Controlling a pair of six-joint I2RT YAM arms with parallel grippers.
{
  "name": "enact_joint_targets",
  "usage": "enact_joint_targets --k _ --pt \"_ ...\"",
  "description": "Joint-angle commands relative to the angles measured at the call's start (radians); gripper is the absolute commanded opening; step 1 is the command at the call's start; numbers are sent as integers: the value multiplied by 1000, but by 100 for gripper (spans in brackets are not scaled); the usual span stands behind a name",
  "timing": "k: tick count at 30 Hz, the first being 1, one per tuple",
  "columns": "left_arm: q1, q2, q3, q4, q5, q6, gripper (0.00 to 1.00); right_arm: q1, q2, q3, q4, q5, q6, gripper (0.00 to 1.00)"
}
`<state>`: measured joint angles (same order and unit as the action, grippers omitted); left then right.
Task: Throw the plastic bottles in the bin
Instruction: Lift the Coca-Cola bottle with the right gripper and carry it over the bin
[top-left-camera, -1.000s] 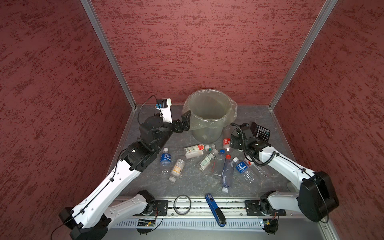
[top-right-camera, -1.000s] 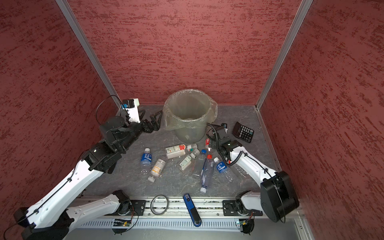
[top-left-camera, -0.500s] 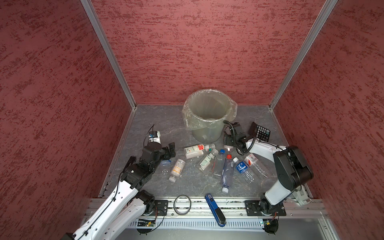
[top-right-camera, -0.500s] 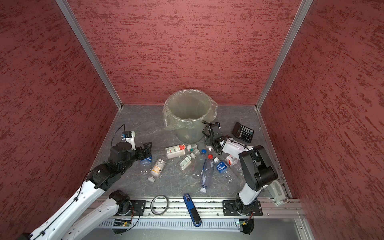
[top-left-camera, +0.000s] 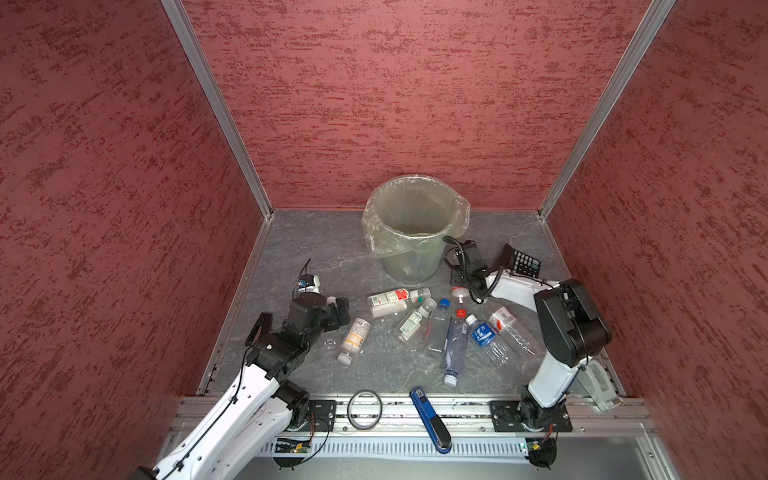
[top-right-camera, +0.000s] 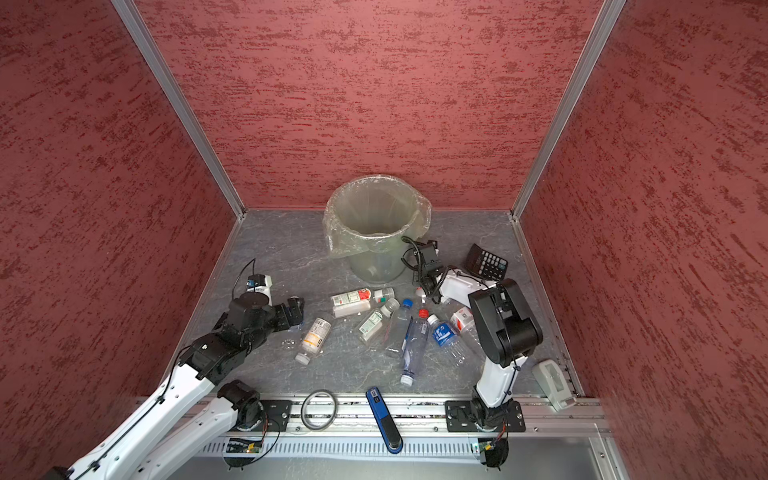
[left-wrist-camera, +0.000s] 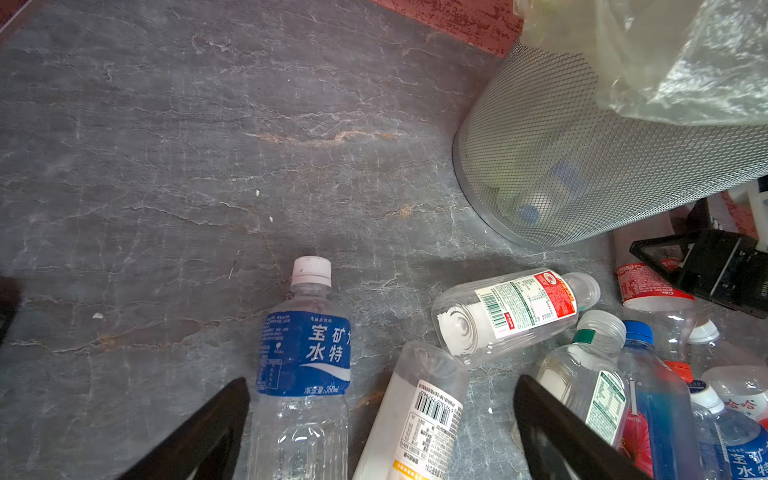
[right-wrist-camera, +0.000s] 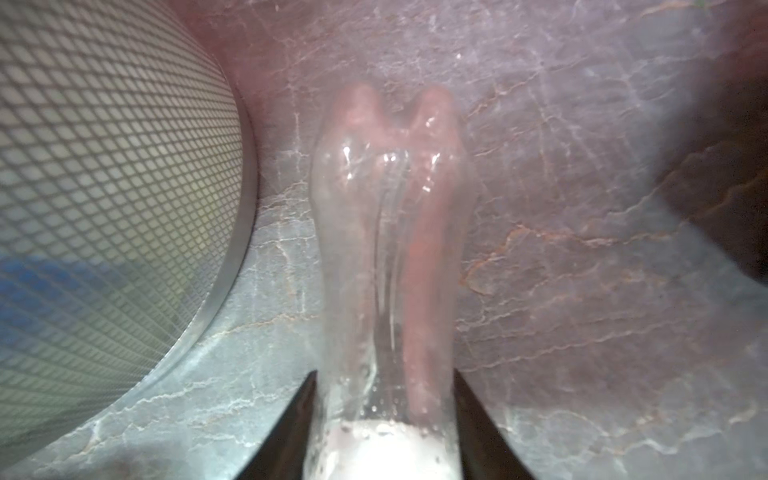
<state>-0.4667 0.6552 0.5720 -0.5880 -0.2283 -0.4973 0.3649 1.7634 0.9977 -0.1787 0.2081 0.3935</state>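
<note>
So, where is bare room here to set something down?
Bare: the grey marbled floor left of the round mesh bin with its clear bag, up to the back wall; also the strip along the metal front rail. Crowded: the clear plastic bottles before the bin, right of it the black calculator.

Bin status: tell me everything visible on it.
The bin is a round basket of fine grey mesh with a solid base band, lined with a crinkly clear bag folded over its rim. It stands upright at the back middle of the grey table. Blurred blue and white shapes show through the mesh at its bottom. The right gripper, shut on a clear bottle, sits beside its base.
</note>
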Motion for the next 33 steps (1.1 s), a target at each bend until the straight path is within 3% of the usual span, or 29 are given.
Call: enact_joint_targets --k 1,12,19,25,29,33 --pt "16 -1 19 0 4 6 100 -11 -80 -50 -5 11 21 41" --pt "42 47 -1 47 45 6 99 -12 -547 -156 25 67 41 47" --pt "43 44 2 46 42 6 99 -3 -754 -126 -121 157 55 46" --pt "58 67 -10 60 60 2 99 105 -1022 -169 -57 125 -19 50" --pt "62 84 -19 73 81 -9 99 177 -1059 -97 -44 156 -77 50" --pt "62 86 -17 81 87 -14 99 214 -971 6 29 130 -123 51"
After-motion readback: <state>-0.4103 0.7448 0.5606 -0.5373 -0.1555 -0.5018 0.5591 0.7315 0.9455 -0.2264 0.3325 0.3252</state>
